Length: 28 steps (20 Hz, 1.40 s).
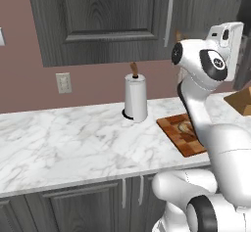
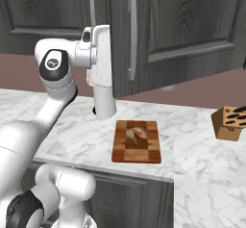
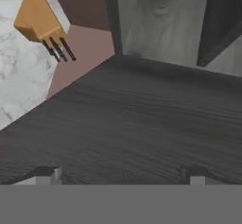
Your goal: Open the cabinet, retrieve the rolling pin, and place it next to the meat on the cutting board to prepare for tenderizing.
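Note:
The cabinet with dark grey panelled doors and long silver bar handles hangs over the counter. My hand is raised close behind its partly open right door, level with the handles. In the hand view my gripper is open, its two fingertips far apart with nothing between them, facing a dark wood-grain surface with a paler grey panel beyond. The checkered cutting board lies on the counter with the small curled meat on it. The rolling pin is partly in view in the cabinet.
A white paper towel roll stands on the marble counter left of the board, below my hand. A tan knife block sits at the right. Low cabinets with short handles run under the counter.

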Available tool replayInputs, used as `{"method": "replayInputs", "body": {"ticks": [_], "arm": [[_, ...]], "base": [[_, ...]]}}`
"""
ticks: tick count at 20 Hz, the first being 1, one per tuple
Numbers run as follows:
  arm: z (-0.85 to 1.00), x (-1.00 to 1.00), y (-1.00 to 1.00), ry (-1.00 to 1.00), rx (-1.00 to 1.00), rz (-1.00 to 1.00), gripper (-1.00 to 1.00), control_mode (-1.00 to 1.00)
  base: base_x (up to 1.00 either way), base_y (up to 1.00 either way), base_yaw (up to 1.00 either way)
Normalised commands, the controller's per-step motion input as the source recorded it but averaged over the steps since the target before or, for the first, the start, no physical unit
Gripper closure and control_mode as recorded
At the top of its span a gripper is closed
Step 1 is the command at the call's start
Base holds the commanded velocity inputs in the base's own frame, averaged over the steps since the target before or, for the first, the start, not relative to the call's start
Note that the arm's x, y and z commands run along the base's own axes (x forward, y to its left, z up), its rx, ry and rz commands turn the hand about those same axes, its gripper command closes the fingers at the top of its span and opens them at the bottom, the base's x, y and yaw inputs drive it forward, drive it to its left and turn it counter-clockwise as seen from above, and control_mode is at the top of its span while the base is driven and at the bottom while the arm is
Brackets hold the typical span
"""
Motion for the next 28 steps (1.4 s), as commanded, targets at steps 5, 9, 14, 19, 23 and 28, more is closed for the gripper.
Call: {"method": "replayInputs", "body": {"ticks": [5,9,14,19,23,28], "arm": [[-0.09,-0.70,-0.97,0.04,0.00,-0.20,-1.00,-1.00],[-0.05,-0.56,-0.93,0.05,0.00,-0.19,-1.00,-1.00],[0.00,-0.23,-0.84,0.04,0.00,-0.16,-1.00,-1.00],[0.00,-0.01,-0.78,0.02,0.00,-0.12,-1.00,-1.00],[0.00,0.00,-0.58,0.00,0.00,-0.07,-1.00,-1.00],[0.00,0.00,-0.40,0.00,0.00,-0.02,-1.00,-1.00]], "base": [[0.00,0.00,0.00],[0.00,0.00,0.00],[0.00,0.00,0.00],[0.00,0.00,0.00],[0.00,0.00,0.00],[0.00,0.00,0.00]]}}
